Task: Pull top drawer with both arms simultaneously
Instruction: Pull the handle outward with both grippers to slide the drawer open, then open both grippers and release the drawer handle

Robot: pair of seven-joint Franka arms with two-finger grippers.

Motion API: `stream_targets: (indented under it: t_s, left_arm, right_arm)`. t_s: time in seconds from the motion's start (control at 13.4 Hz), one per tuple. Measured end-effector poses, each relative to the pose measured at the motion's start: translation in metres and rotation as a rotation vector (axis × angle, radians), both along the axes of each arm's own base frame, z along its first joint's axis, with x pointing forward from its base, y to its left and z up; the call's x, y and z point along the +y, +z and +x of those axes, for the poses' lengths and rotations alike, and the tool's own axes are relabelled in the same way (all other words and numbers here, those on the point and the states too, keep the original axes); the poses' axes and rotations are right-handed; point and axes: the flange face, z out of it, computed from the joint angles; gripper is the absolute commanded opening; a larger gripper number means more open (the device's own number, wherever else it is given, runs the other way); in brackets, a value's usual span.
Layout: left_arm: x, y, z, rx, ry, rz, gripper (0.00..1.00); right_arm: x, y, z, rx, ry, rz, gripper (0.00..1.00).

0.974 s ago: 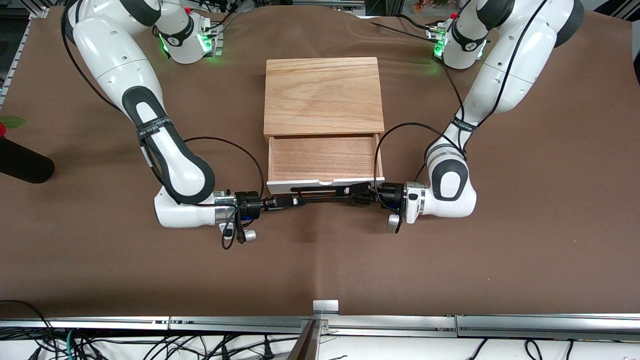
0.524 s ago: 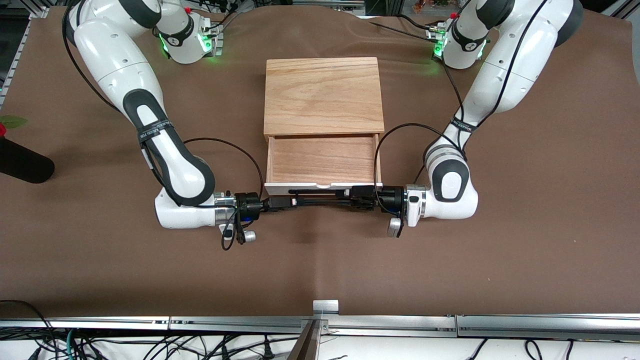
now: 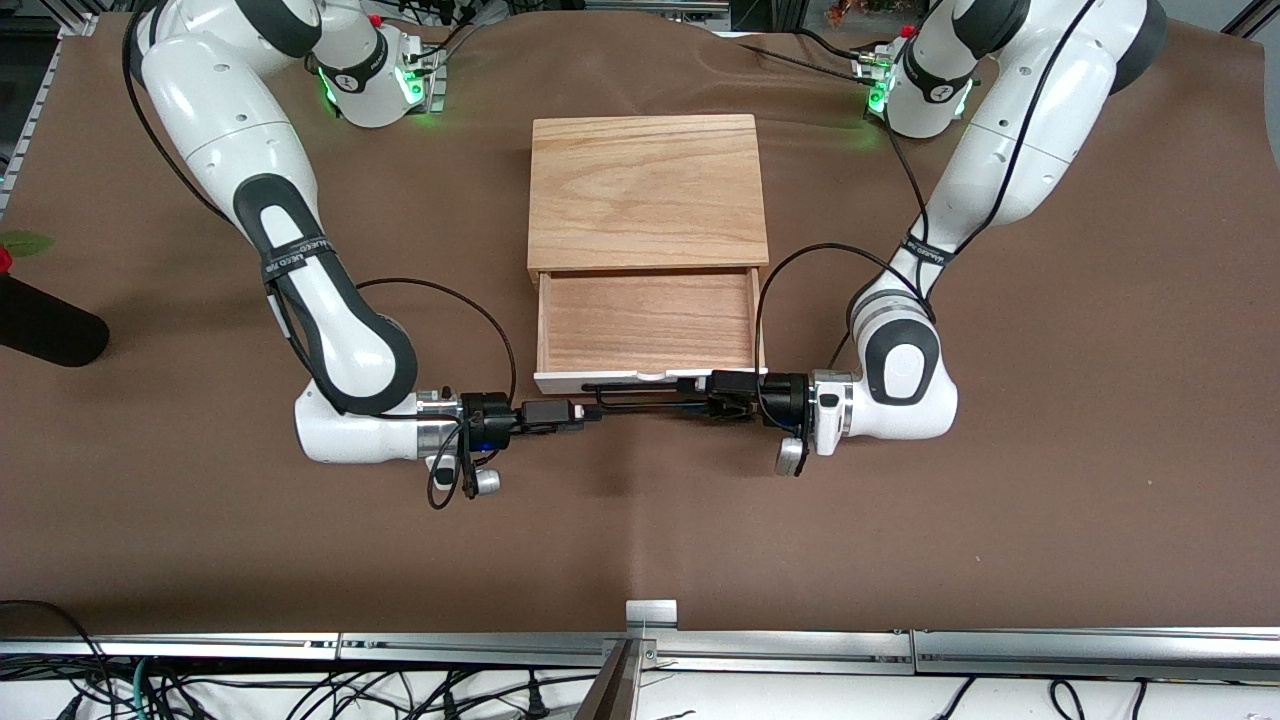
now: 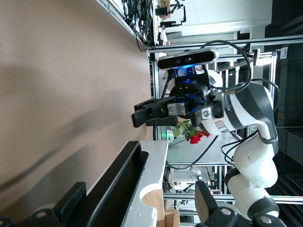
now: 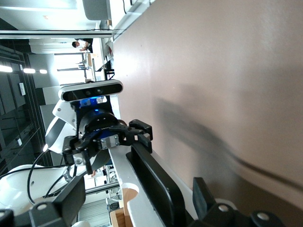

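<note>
The top drawer [image 3: 645, 325] stands pulled out of the light wooden box [image 3: 645, 190], its bare wood interior showing. Its white front panel [image 3: 640, 381] carries a black wire handle [image 3: 640, 392]. My left gripper [image 3: 705, 393] is at the handle's end toward the left arm, my right gripper [image 3: 585, 411] at the other end. In the left wrist view the left gripper [image 4: 139, 203] is wide open, straddling the handle [image 4: 116, 179] and the panel [image 4: 151, 179] without pinching. In the right wrist view the right gripper [image 5: 137, 194] stands equally open around the handle [image 5: 158, 184].
A black object [image 3: 40, 325] with a green leaf [image 3: 20, 243] lies at the right arm's end of the table. A metal rail [image 3: 640, 645] runs along the table's near edge. Brown cloth [image 3: 640, 520] covers the table nearer the front camera than the drawer.
Both grippers have opened and let go of the handle. The right gripper has drawn back a little toward the right arm's end. The drawer has stayed pulled out.
</note>
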Motion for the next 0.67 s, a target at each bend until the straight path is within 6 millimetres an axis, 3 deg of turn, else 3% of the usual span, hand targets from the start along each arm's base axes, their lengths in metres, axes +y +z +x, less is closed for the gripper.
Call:
stream_targets:
  t_s: [0.3,0.52,0.67]
  left_arm:
    - [0.016,-0.002,0.005,-0.051,-0.053,0.087,1.0]
    - [0.031,0.002,0.012,-0.091,-0.078,0.143,1.0]
    - [0.04,0.003,0.015,-0.12,-0.109,0.194,1.0]
  right_arm:
    - [-0.01,0.007,0.008,-0.106,0.028,0.001,1.0]
    - [-0.034,0.008,0.013,-0.157,0.093,-0.063,1.0]
    - [-0.057,0.021,0.014,-0.18,0.131,-0.123,1.0]
